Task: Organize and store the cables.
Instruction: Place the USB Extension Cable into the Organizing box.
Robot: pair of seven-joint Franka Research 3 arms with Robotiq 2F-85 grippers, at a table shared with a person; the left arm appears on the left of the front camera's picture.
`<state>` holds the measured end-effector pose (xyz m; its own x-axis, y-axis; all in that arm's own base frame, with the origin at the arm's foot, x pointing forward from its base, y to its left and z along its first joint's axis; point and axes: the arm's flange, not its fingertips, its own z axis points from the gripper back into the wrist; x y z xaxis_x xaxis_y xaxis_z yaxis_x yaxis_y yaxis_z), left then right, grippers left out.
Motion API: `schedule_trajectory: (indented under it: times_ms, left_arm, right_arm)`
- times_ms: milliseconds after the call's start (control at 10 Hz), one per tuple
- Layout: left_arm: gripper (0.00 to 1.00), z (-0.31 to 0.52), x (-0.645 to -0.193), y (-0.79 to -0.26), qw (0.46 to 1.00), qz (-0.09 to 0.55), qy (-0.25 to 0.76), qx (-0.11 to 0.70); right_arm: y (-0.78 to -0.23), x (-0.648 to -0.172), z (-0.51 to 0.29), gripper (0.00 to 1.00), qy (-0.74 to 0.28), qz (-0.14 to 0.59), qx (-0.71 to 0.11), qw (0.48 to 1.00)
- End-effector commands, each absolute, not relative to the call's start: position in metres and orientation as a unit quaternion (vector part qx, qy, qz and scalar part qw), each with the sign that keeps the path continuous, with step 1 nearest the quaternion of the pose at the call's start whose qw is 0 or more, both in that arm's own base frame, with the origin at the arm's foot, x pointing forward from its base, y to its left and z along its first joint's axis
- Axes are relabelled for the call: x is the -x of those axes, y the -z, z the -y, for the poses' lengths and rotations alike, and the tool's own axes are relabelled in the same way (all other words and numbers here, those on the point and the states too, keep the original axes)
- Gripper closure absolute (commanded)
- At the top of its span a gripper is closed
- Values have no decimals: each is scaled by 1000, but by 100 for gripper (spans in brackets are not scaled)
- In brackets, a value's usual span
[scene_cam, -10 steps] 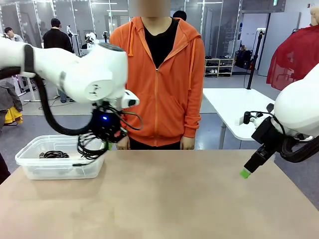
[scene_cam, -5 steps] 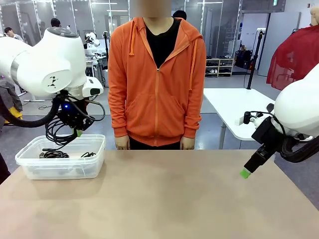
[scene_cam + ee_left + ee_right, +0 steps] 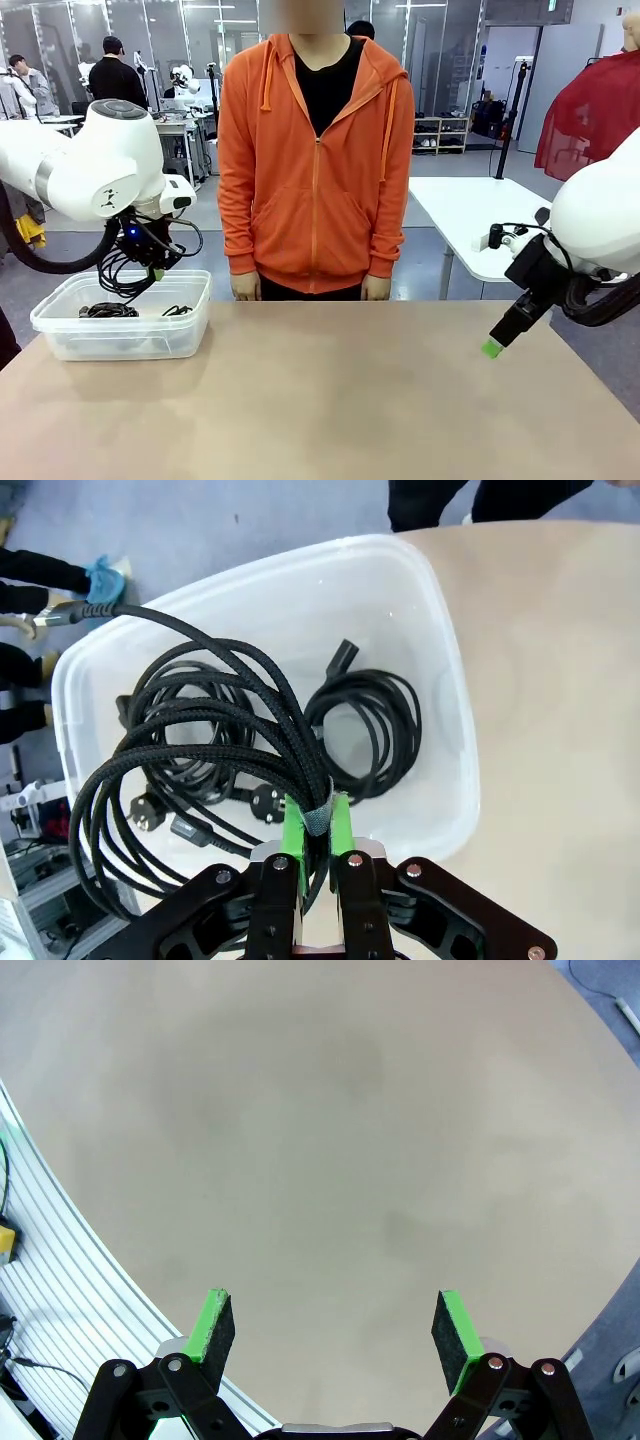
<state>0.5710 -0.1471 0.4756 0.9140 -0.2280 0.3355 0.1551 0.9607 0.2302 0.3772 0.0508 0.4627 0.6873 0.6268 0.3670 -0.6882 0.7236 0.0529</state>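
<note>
Left wrist view puts us right over the action: the left gripper has its green pads pinched tight on a braided black cable bundle, gripping it at the tied neck, loops hanging at lower left of the frame. Directly below sits the clear plastic bin, with two coiled cables already lying inside it. In the front view, at left, that bundle dangles just above the bin. Over at lower right, the right gripper hovers above the bare table, jaws spread wide, holding nothing. Looks like the drop-off step: next move calls for lowering slightly and releasing so the loops land inside the walls.
</note>
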Motion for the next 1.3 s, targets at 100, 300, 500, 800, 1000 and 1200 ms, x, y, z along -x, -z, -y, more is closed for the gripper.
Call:
schedule_trajectory:
  times_ms: [100,300,500,800,1000,1200]
  left_arm:
    - [89,147,-592,-466,974,183,91,-95]
    - [89,149,-601,-445,978,173,87,-78]
    - [89,149,-605,-431,982,165,76,-61]
    - [74,151,-605,-407,987,150,43,-39]
    - [54,153,-604,-401,988,144,29,-42]
    - [28,151,-599,-422,988,153,20,-22]
  right_arm:
    - [-464,-377,-50,0,-355,163,-87,916]
    - [-464,-377,-50,0,-355,163,-87,916]
    - [-464,-377,-50,0,-355,163,-87,916]
    - [-464,-377,-50,0,-355,163,-87,916]
    - [-464,-377,-50,0,-355,163,-87,916]
    - [-464,-377,-50,0,-355,163,-87,916]
